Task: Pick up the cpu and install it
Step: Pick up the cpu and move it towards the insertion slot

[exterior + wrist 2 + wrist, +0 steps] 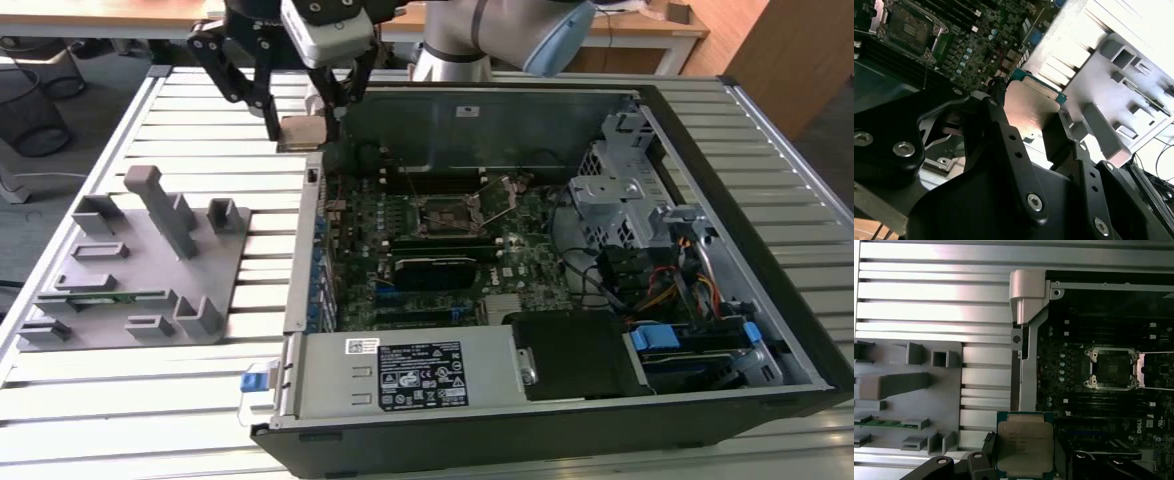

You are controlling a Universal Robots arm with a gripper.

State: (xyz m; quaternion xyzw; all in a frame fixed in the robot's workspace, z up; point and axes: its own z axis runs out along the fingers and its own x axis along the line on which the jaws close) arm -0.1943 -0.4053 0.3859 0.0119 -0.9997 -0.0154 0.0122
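Observation:
My gripper (304, 125) is shut on the cpu (302, 133), a flat square chip with a shiny metal top. It hangs over the slatted table just outside the open computer case's (727, 400) far corner at the exterior view's left. In the first wrist view the cpu (1025, 444) shows its silver top and green rim between the black fingers (988, 441). In the second wrist view the cpu (1031, 111) sits clamped between two black fingers (1000, 112). The open processor socket (447, 215) lies on the motherboard inside the case, apart from the chip; the first wrist view also shows the socket (1111, 368).
A grey parts fixture (147, 270) with upright posts lies on the table at the exterior view's left and holds a green memory stick (114, 295). A black heatsink block (434, 268) and the power supply (400, 372) sit inside the case. The case wall (314, 200) stands between fixture and motherboard.

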